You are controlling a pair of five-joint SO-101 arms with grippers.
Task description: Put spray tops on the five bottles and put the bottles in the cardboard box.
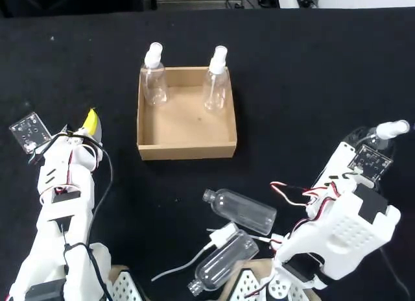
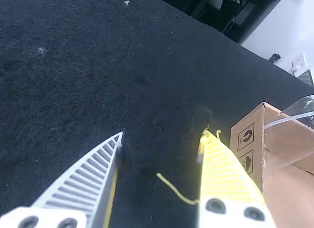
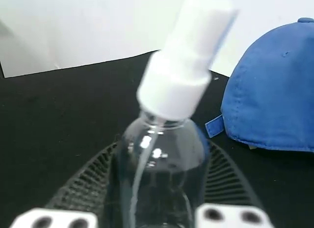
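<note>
The right pincer (image 3: 163,148) is closed on a clear bottle (image 3: 157,176). It grips the body below the shoulder, so the white spray top (image 3: 184,61) stands free above the jaws. By that look this bottle is capped and ready to be carried. It is held well to the right of the cardboard box (image 1: 187,150), out toward the right edge of the tabletop (image 1: 305,67).

A capped bottle (image 1: 154,80) stands upright in the box's far left corner and a second capped bottle (image 1: 216,84) in its far right corner. They were probably set there to keep the near half open. The box floor in front of them is bare, which looks like enough room for three more.

On the arms' side of the box, an uncapped bottle (image 1: 241,211) lies on its side and another uncapped bottle (image 1: 224,259) lies farther from the box. A loose spray top (image 1: 224,235) with its dip tube lies between them, close against both. All three sit between the right arm's base and the box, so a low sweep could knock them. A raised path over the box's right wall looks safer.

The left pincer (image 2: 162,137) is open and empty over bare tabletop just left of the box, its yellow finger (image 2: 218,174) near the box's corner. A blue cap (image 3: 274,100) lies beyond the held bottle.
</note>
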